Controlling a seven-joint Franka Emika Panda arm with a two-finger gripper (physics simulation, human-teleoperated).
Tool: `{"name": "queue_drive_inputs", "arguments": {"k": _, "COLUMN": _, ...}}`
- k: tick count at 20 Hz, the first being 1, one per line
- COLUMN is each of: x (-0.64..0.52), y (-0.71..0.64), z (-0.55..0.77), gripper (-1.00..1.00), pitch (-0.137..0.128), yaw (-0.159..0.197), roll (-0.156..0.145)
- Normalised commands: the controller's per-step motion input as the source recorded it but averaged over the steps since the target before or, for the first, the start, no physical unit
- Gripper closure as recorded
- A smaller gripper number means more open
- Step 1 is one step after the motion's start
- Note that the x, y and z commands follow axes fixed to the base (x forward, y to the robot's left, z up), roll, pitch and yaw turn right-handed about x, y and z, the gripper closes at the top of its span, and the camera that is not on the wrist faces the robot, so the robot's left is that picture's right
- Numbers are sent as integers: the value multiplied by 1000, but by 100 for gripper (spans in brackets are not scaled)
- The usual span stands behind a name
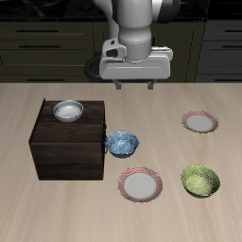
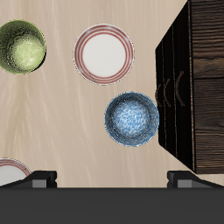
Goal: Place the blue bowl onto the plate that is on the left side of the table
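The blue bowl (image 1: 122,144) with its blue-and-white speckles stands upright on the table, close beside the dark wooden cabinet (image 1: 68,142). In the wrist view the blue bowl (image 2: 132,119) lies below the gripper, a little forward of it. The plate (image 1: 199,121), small with a pinkish-red rim, lies apart from the bowl, farther back; only its edge shows in the wrist view (image 2: 9,172). My gripper (image 1: 135,85) is open and empty, high above the table behind the bowl. Its fingertips (image 2: 39,178) stand wide apart.
A larger pink-rimmed plate with a whiter centre (image 1: 140,183) lies near the front edge, a green bowl (image 1: 199,180) beside it. A plain white-grey bowl (image 1: 67,112) sits on top of the cabinet. The cabinet's wall (image 2: 197,87) stands close to the blue bowl.
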Motion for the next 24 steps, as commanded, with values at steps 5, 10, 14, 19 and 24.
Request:
{"name": "queue_drive_inputs", "arguments": {"k": 5, "x": 97, "y": -15, "z": -194, "gripper": -100, "pitch": 8, "yaw": 3, "roll": -12}}
{"name": "queue_drive_inputs", "arguments": {"k": 10, "x": 76, "y": 50, "z": -257, "gripper": -100, "pitch": 17, "yaw": 3, "roll": -3}}
{"name": "queue_drive_inputs", "arguments": {"k": 14, "x": 91, "y": 105, "z": -295, "gripper": -100, "pitch": 28, "yaw": 11, "roll": 2}}
{"name": "queue_drive_inputs", "arguments": {"k": 19, "x": 21, "y": 34, "z": -169, "gripper": -100, "pitch": 14, "yaw": -5, "roll": -8}}
{"name": "queue_drive_inputs", "arguments": {"k": 24, "x": 41, "y": 19, "z": -177, "gripper": -100, "pitch": 7, "yaw": -8, "roll": -6}}
